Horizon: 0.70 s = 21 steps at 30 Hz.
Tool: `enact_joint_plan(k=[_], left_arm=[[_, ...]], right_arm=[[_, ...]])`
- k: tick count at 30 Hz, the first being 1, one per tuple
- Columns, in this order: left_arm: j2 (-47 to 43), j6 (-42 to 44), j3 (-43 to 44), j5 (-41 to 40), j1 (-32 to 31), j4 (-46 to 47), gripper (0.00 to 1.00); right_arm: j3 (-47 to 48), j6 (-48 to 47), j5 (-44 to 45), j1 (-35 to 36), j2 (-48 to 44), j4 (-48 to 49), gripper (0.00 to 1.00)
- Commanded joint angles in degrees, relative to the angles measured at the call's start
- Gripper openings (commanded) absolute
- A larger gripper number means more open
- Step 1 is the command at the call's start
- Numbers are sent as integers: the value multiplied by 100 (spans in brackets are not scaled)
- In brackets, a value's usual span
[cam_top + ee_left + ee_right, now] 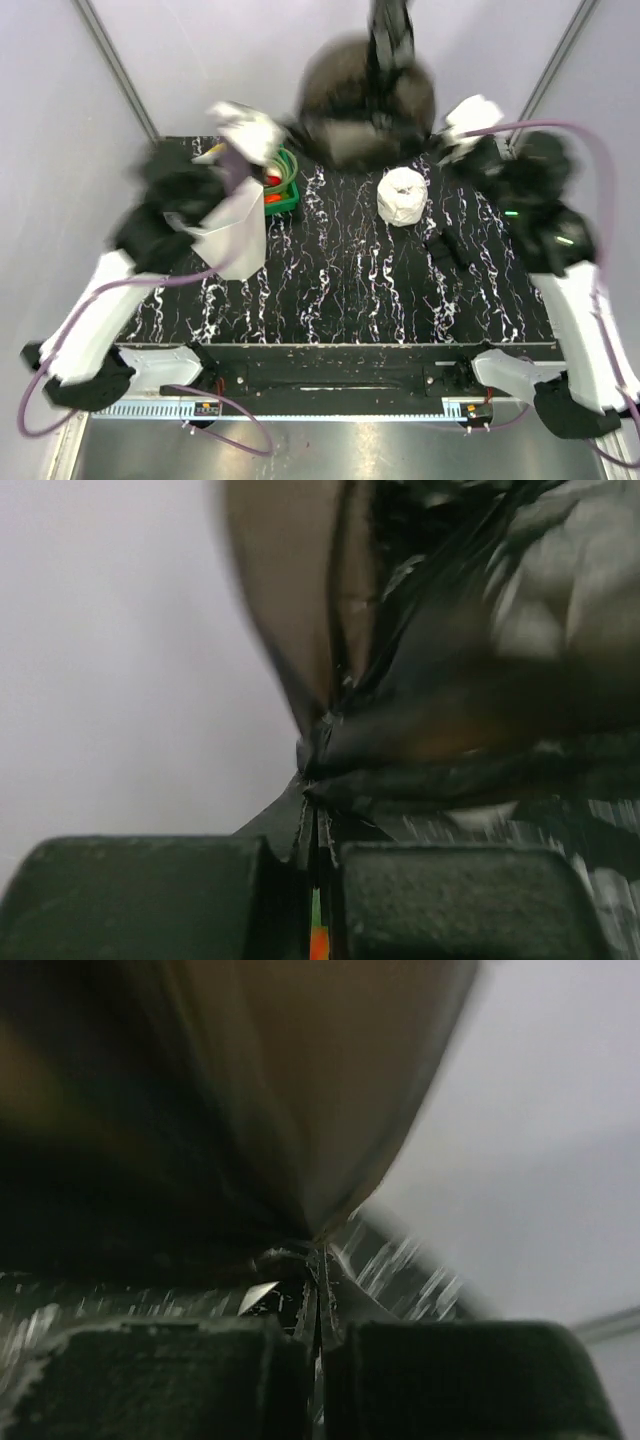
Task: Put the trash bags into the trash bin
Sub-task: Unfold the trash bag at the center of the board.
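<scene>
The black trash bag (365,100) hangs blown up and blurred over the far edge of the table, stretched between both arms. In the left wrist view the glossy bag (450,680) bunches to a point, and my left gripper (315,815) is shut on its thin film. My right gripper (318,1290) is shut on another edge of the bag (200,1110), which fills the view above the jaws. The white translucent trash bin (237,228) stands at the left of the table, below my left arm and apart from the bag.
A green basket (287,192) with toy vegetables sits just right of the bin. A white roll of plastic (403,195) lies right of centre, with a small black object (447,246) nearer to me. Grey walls close in both sides.
</scene>
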Motion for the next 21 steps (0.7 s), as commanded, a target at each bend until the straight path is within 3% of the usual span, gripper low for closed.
enact_joint_plan(k=[1,5,12,17,21], left_arm=[[1388,576,-3587,-818,-708,-1027,0],[1574,436,-3908,-688,-709,-868,0],[1671,277,-2961,-389,-648,-1245,0],[1845,41,-697,-231,-113,-1570,0],[2626,-355,2438,-396,319,-1729,0]], right_arm=[[-3874,-168,326,98,523,-72,0],[-4590,201,19,98,390,158,0],[-3662,368,343,98,662,-219,0],[-1511,202,1055,-7,1074,-465,0],[1704,-80,1757,-51,2084,-931,0]])
